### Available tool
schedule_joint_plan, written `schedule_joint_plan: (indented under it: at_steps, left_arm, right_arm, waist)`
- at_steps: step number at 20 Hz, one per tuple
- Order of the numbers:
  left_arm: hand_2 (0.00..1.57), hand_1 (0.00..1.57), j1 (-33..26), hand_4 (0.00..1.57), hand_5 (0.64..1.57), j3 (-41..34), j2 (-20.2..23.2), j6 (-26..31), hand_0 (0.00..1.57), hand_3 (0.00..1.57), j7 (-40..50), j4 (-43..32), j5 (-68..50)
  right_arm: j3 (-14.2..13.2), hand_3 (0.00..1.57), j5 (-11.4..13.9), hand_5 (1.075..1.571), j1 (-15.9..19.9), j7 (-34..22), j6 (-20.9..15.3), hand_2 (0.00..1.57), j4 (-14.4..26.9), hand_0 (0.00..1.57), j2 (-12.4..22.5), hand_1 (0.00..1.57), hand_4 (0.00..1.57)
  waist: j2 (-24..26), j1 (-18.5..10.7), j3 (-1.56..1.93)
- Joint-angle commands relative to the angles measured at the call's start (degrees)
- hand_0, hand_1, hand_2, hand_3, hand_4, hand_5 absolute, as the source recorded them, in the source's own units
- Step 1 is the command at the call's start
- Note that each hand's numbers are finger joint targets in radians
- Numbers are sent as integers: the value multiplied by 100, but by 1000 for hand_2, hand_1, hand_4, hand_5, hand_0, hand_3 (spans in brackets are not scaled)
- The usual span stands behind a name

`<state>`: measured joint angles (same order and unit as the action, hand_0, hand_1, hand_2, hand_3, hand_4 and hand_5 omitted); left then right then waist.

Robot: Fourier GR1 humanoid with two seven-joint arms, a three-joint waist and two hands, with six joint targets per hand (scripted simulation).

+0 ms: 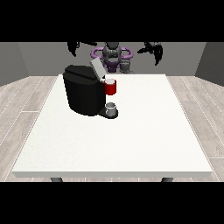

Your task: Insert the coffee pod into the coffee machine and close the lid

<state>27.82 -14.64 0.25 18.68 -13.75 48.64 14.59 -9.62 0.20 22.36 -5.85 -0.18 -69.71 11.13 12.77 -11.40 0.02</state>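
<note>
From my remote seat I saw the white worktop (131,144) filling most of the view, with the robot (113,54) small behind its far edge. The black coffee machine (83,92) stood on the worktop's far left part, its grey lid (96,68) tilted up and open above the body. Both arms were raised above the worktop, well apart from the machine. The hand at the view's right (154,49) hung high, dark fingers drooping downward and holding nothing that I could see, so I took them as released. The hand at the view's left (75,46) was also up near the top edge, but I could not tell how its fingers lay. A red thing at the machine (110,87) sat at the front just below the lid. Below it, on the machine's dark base, rested a small grey thing (111,108); it looked like a cup, though I could not tell for certain.
</note>
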Motion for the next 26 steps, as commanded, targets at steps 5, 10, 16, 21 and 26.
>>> schedule_joint_plan:
  at_steps: [5, 10, 16, 21, 26]
  left_arm:
    - [0, 0, -460, 356, 1571, 701, -24, -223, 0, 0, 280, 1106, -462]
    - [0, 0, -676, 323, 1571, 447, 119, -111, 0, 0, 503, 1701, -397]
    - [0, 0, -878, 349, 1571, 693, -23, -437, 0, 0, 378, 2331, -621]
    - [0, 0, -1406, 377, 1571, 583, 331, -46, 0, 0, 656, 2965, -820]
    - [0, 0, -1251, 368, 1571, 400, 472, -335, 0, 0, 713, 2963, -897]
  right_arm:
    - [-496, 0, -421, 1571, 563, 73, -14, 0, 773, 0, 103, 0, 176]
    - [-210, 0, -379, 1571, 1071, -385, 53, 0, 711, 0, 92, 0, 0]
    - [-23, 0, -316, 1571, 1235, 298, 140, 0, 1019, 0, -145, 0, 0]
    - [30, 0, -242, 1571, 1360, 172, 106, 0, 1227, 0, -112, 0, 0]
    - [268, 0, -161, 1571, 1532, 384, 208, 0, 1149, 0, -268, 0, 79]
  waist:
    - [-567, -257, 1]
    - [-798, -66, -1]
    - [-1308, 50, -1]
    - [-1219, -71, -1]
    - [-1467, 300, -2]
